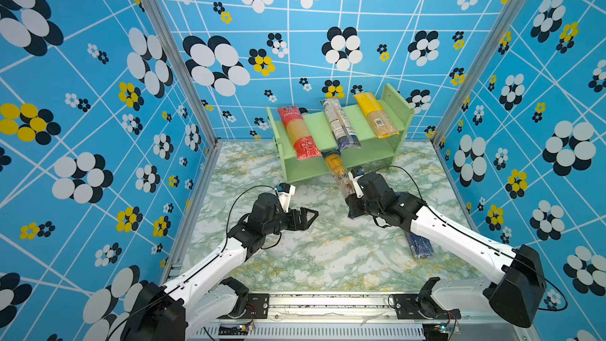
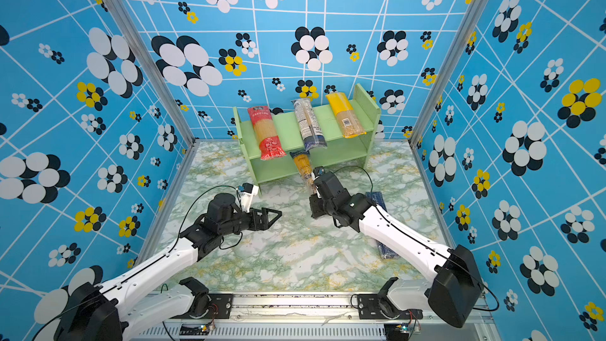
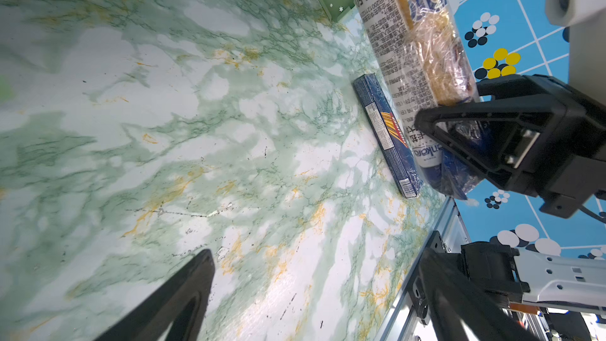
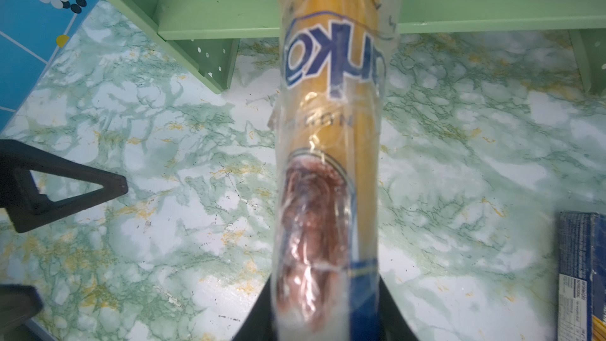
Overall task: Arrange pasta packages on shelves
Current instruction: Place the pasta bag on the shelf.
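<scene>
Item, right gripper (image 1: 351, 191): jaws clenched on the near end of the brownish pack (image 1: 336, 167), a long clear sleeve of spaghetti with dark blue ends and blue lettering. It is gripped at the tail, presumably so that the whole length can go in end first. The pack points away from the arm and tilts up toward the shelf unit (image 1: 398, 106), its leading end at the mouth of the lower tier (image 1: 311, 165); the right wrist view shows it passing over that tier's front edge, though whether it rests on the board cannot be told. Item, left gripper (image 1: 308, 216): jaws released, holding nothing, hovering over the marbled tabletop (image 1: 295, 257) well apart from any pack, seemingly parked clear of the working arm. Item, upper tier (image 1: 314, 126): three packs laid front to back and apart from one another, namely the red pack (image 1: 298, 132), the clear pack with white label (image 1: 341, 123) and the yellow pack (image 1: 373, 113), each overhanging the front edge, the red one furthest. This leaves little room above, which likely explains the choice of the lower tier. Item, dark blue pack (image 1: 419, 247): flat on the tabletop, partly hidden beneath the right forearm in both top views, not yet shelved. Judged status: three placed, a fourth being inserted, one outstanding.
</scene>
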